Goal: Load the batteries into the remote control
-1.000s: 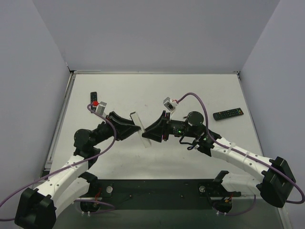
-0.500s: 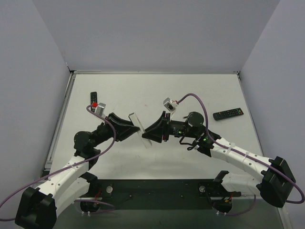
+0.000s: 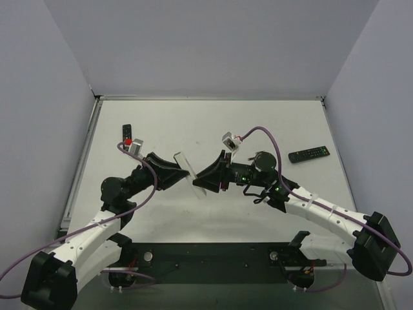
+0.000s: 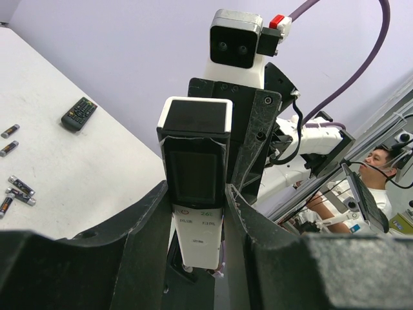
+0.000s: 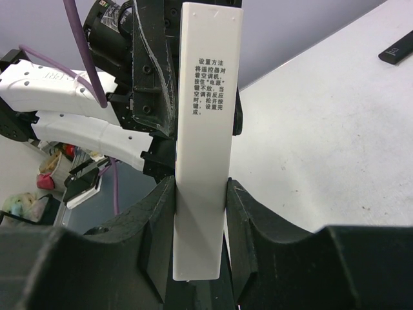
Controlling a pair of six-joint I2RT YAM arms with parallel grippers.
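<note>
The white remote (image 3: pixel 188 171) is held up off the table (image 3: pixel 193 123) near its middle, caught between the two arms. The left gripper (image 4: pixel 197 216) is clamped on it, a finger pressed to each long edge, with the screen side facing that wrist camera. The right gripper (image 5: pixel 200 194) is clenched on it from the other side, fingers against both edges, and there the plain back with its block of printed text shows.

The batteries (image 4: pixel 13 168), five that I can count, lie loose on the table, seen at the left edge of the left wrist view and well apart from the remote. A black remote (image 3: pixel 309 154) lies flat toward the right side of the table. A small black remote (image 3: pixel 126 132) sits over by the far left.
</note>
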